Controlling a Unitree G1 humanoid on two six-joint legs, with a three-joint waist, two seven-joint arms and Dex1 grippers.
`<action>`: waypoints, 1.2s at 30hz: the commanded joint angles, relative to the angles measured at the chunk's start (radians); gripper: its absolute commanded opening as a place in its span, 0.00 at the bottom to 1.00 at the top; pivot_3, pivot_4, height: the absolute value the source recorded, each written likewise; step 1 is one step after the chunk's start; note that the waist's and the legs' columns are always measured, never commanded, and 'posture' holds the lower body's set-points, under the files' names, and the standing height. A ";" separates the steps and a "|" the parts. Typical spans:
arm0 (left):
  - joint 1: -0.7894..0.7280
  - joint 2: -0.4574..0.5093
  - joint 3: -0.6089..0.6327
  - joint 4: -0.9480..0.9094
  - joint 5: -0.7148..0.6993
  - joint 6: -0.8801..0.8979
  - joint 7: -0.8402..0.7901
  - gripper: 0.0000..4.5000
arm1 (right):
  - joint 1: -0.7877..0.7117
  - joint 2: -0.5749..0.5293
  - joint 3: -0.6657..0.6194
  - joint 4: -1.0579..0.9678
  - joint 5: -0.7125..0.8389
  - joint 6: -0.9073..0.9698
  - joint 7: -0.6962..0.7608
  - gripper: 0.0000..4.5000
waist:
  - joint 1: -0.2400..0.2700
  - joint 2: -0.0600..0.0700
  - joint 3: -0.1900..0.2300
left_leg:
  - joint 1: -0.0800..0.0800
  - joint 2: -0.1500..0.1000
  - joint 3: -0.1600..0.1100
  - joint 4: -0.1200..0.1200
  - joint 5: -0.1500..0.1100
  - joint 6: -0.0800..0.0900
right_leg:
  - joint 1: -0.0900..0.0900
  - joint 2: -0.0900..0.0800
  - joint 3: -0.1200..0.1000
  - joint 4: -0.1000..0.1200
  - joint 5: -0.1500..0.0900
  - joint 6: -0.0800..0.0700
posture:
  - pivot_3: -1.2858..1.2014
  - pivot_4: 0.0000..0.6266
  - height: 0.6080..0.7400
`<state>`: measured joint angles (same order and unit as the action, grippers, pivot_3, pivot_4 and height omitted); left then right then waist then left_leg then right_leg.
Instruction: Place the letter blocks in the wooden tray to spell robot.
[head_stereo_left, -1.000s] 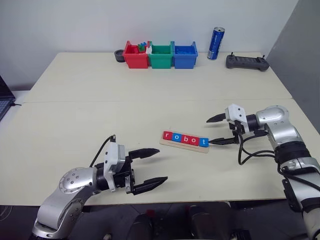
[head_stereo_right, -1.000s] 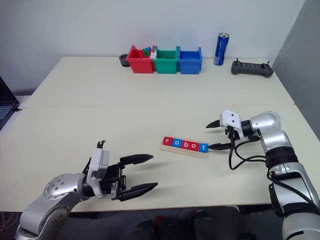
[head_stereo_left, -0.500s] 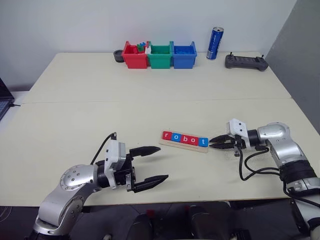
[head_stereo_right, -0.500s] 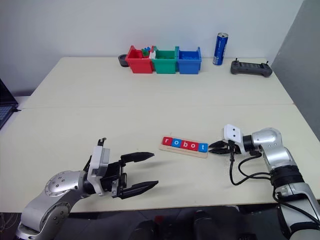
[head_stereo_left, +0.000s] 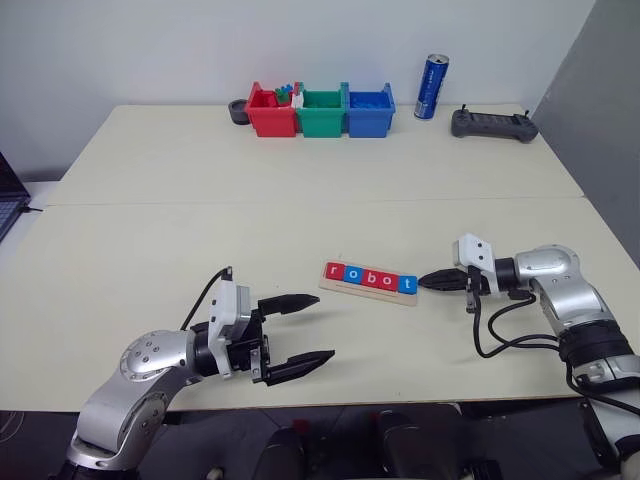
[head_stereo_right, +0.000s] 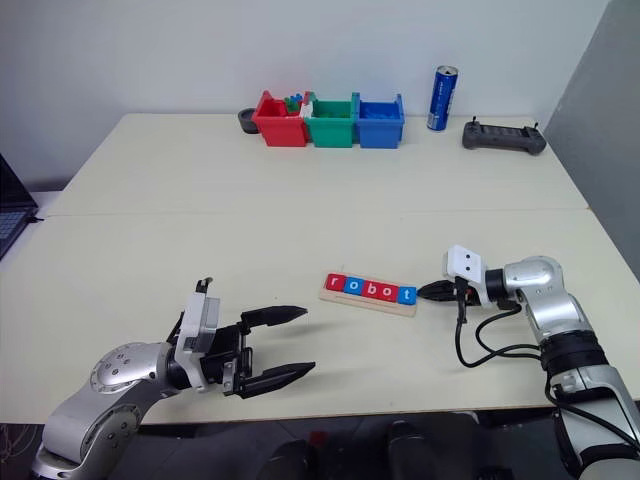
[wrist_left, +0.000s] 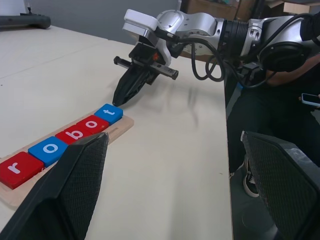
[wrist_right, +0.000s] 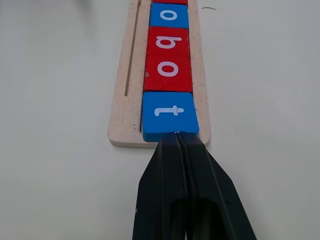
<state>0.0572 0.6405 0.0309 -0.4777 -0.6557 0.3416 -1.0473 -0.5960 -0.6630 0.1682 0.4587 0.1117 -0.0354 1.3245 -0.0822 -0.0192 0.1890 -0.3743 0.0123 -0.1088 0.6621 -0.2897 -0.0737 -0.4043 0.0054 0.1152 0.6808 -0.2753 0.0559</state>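
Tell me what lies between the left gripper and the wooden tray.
Nothing: in the left eye view, only bare tabletop separates the open left gripper from the near end of the wooden tray, where the red r block sits.

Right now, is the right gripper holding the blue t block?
No: the right gripper is shut, its tips pressed against the end of the t block lying in the wooden tray.

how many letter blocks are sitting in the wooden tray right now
5, all in a row in the wooden tray: red r, blue o, red b, red o, blue t at the end nearest the right gripper.
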 joint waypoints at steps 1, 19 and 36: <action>0.006 0.004 0.012 -0.014 -0.006 -0.016 -0.010 1.00 | -0.013 0.008 -0.012 -0.014 0.006 -0.013 -0.009 0.01 | 0.000 0.000 0.000 | 0.000 0.000 0.000 0.000 0.000 0.000 | 0.000 0.000 0.000 0.000 0.000 0.000 | 0.52 0.24 1.00; 0.035 0.014 0.031 -0.037 -0.007 -0.014 -0.002 1.00 | -0.047 0.028 -0.019 0.006 0.007 -0.014 -0.017 0.01 | 0.000 0.000 0.000 | 0.000 0.000 0.000 0.000 0.000 0.000 | 0.000 0.000 0.000 0.000 0.000 0.000 | 0.52 0.24 1.00; -0.003 0.015 0.019 0.007 0.002 -0.027 -0.031 1.00 | 0.294 0.036 -0.028 -0.560 0.071 0.306 -0.248 0.01 | 0.008 0.000 0.000 | 0.000 0.000 0.000 0.000 0.000 0.000 | 0.000 0.001 -0.001 0.000 0.000 0.000 | 0.52 0.24 1.00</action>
<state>0.0646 0.6451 0.0434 -0.4592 -0.6485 0.3224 -1.0717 -0.2986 -0.6368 0.1440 -0.0974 0.2021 0.2784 1.1288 -0.0743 -0.0192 0.1888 -0.3746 0.0126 -0.1090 0.6624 -0.2897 -0.0738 -0.4043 0.0061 0.1148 0.6807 -0.2754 0.0561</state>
